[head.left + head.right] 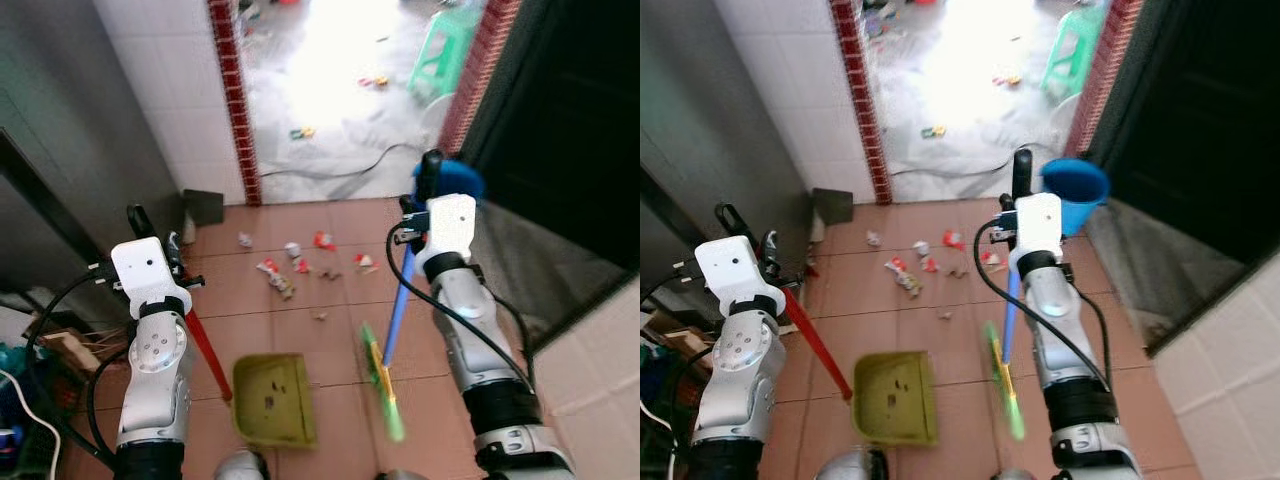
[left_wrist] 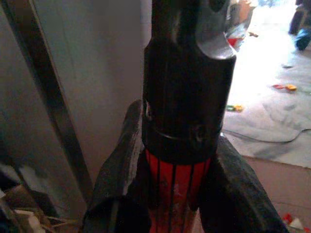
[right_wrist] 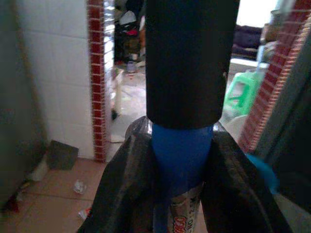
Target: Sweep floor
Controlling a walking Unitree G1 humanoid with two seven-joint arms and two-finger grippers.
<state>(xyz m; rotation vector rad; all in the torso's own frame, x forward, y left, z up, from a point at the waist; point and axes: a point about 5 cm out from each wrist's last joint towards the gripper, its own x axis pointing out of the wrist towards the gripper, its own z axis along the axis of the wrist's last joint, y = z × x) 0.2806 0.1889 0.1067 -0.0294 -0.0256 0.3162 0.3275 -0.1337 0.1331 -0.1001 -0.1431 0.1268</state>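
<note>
Right now we stand on the terracotta tile floor (image 1: pixel 330 350) with a tool in each hand. Our left gripper (image 2: pixel 170 194) is closed on the red handle (image 1: pixel 207 350) of the green dustpan (image 1: pixel 272 400), both fingers pressed against the shaft just below its black cap, and the pan rests on the tiles near us, left of centre. Our right gripper (image 3: pixel 182 194) is closed on the blue handle (image 1: pixel 398 310) of the broom, whose green head (image 1: pixel 381 385) sits on the floor just right of the pan; the head looks smeared, so it may be moving, though we cannot be sure. The litter (image 1: pixel 300 262), small scraps of wrapper and paper, lies scattered farther out, between us and the red brick doorway (image 1: pixel 237 110), well apart from both tools. A blue bucket (image 1: pixel 1075 190) stands at the far right by the doorway, and more bits lie on the bright floor beyond it. We judge the sweeping barely begun: the pan holds only a few specks. Next we would need to reach the broom head past the far side of the scraps and draw them back toward the pan's open edge, keeping the pan flat on the tiles.
</note>
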